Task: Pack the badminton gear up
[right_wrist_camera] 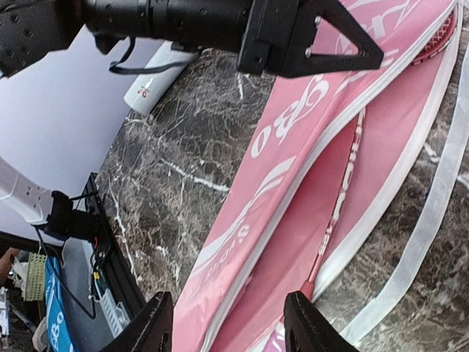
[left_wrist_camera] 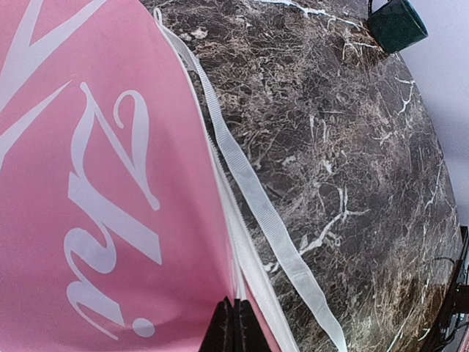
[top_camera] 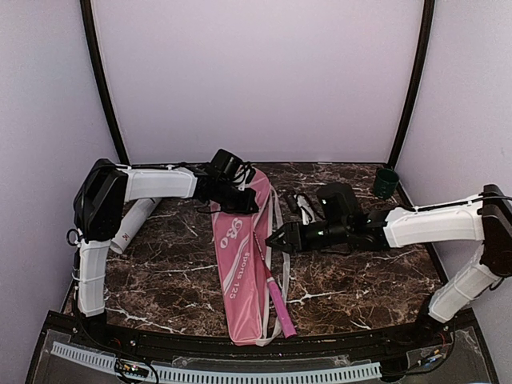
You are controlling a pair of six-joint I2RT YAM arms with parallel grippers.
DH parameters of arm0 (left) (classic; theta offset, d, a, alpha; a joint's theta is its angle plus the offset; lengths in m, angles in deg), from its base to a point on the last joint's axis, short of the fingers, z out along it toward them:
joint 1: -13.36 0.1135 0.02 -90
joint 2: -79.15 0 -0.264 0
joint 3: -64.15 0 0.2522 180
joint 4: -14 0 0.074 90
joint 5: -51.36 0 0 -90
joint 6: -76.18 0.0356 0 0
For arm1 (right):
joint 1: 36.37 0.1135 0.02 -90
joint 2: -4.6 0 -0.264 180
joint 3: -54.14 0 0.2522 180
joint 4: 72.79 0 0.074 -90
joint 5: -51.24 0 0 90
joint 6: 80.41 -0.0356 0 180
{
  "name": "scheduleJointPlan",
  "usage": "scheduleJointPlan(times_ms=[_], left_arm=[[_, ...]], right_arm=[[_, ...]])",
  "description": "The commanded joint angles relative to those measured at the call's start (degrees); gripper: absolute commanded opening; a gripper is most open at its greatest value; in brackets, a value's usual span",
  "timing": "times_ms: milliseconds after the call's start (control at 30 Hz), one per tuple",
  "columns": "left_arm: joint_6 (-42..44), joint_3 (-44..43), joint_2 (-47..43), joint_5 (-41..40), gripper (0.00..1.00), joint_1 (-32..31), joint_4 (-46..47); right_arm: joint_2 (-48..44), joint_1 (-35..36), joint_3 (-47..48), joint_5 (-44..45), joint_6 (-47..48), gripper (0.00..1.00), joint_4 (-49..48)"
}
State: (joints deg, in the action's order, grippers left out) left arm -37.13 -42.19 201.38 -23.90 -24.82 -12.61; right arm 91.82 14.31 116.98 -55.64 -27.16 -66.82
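Note:
The pink racket-shaped bag (top_camera: 238, 260) with white lettering lies lengthwise in the middle of the table. My left gripper (top_camera: 242, 205) is shut on the bag's zipper edge (left_wrist_camera: 236, 293) near its wide end, and its fingertips (left_wrist_camera: 233, 328) are pressed together. The bag's side is open. A red racket shaft (right_wrist_camera: 341, 198) lies inside, and its pink handle (top_camera: 279, 307) sticks out toward the near edge. My right gripper (right_wrist_camera: 231, 326) is open and empty at the bag's right side (top_camera: 277, 240). The white tube (top_camera: 132, 225) lies at the far left. No shuttlecocks can be made out.
A dark green cup (top_camera: 386, 182) stands at the back right and also shows in the left wrist view (left_wrist_camera: 396, 23). The bag's white strap (left_wrist_camera: 258, 213) trails on the marble to its right.

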Motion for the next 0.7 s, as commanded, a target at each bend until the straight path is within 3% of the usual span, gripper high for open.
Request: scheduleJointPlan(times_ms=[0, 367, 667], left_arm=[[0.0, -0.6, -0.6, 0.4, 0.0, 0.3, 1.9], [-0.9, -0.9, -0.7, -0.4, 0.0, 0.2, 1.8], [-1.6, -0.5, -0.7, -0.4, 0.0, 0.2, 2.7]], right_arm=[[-2.6, 1.3, -6.2, -9.7, -1.0, 0.5, 9.4], [0.4, 9.1, -9.2, -10.8, -4.5, 0.44, 11.0], [6.1, 10.0, -8.5, -8.3, -5.5, 0.41, 10.2]])
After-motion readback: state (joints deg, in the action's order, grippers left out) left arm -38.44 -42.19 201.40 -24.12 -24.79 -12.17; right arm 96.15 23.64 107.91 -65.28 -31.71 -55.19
